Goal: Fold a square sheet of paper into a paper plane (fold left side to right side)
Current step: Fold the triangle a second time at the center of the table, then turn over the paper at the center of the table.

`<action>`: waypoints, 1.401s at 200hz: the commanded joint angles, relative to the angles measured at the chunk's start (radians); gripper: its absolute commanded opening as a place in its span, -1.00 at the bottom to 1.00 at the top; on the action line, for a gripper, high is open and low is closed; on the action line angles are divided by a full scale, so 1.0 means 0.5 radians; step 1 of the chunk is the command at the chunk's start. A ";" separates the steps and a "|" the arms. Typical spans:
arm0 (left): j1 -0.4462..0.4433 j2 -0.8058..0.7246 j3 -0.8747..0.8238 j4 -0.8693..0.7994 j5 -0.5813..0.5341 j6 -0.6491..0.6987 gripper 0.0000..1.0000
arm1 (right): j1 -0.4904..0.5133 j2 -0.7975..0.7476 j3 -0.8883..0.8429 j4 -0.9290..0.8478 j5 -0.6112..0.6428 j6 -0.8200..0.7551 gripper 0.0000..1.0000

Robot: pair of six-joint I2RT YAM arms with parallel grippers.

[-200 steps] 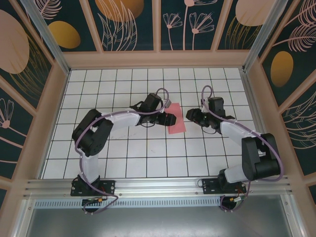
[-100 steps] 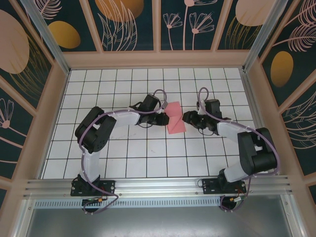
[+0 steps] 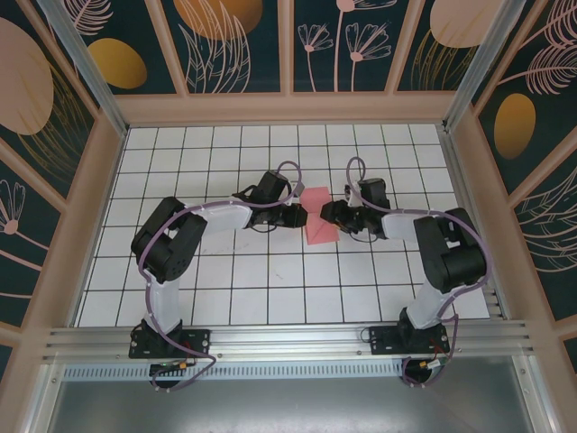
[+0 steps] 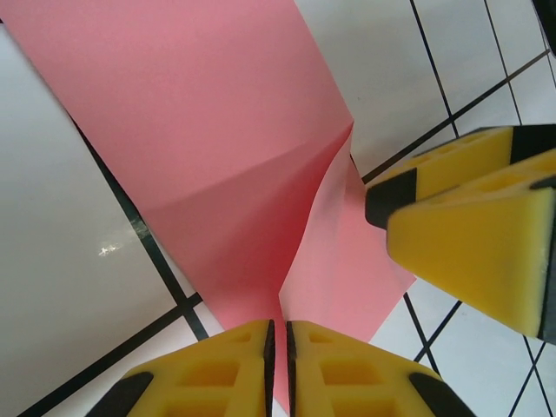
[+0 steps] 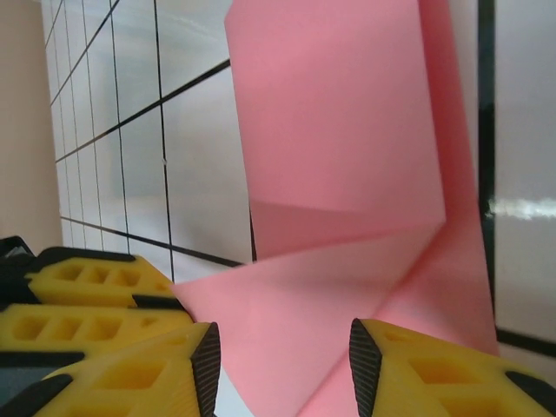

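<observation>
Swung inward since a second ago with the right end effector (image 5: 282, 365), now apart astride a lifted edge of the sheet (image 3: 322, 233). Clamped together on its near edge with the left end effector (image 4: 278, 369) (sheet half raised off mid-worktop (image 3: 225, 271)). Best carried squarely rightward, corners matched, before pressing any crease.

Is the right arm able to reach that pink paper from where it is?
Probably yes: the right gripper is open, with the pink paper lying between its fingers and nothing blocking it.
</observation>
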 commanded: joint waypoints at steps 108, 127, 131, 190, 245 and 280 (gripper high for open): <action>0.012 -0.136 -0.063 0.160 0.136 -0.056 -0.42 | -0.093 -0.246 -0.029 -0.254 0.200 -0.117 -0.01; 0.012 -0.170 -0.083 0.186 0.166 -0.059 -0.25 | -0.120 -0.271 -0.039 -0.270 0.201 -0.127 -0.01; 0.011 -0.167 -0.083 0.192 0.180 -0.061 -0.22 | -0.121 -0.277 -0.042 -0.272 0.201 -0.129 -0.01; 0.013 0.066 0.112 0.108 0.215 -0.038 -0.02 | -0.130 -0.308 -0.050 -0.283 0.198 -0.127 0.00; 0.011 0.112 0.153 0.066 0.176 -0.015 -0.70 | -0.126 -0.263 -0.067 -0.237 0.127 -0.104 -0.01; 0.012 0.029 0.103 0.028 0.067 0.008 -0.93 | -0.110 -0.196 -0.049 -0.196 0.089 -0.084 -0.01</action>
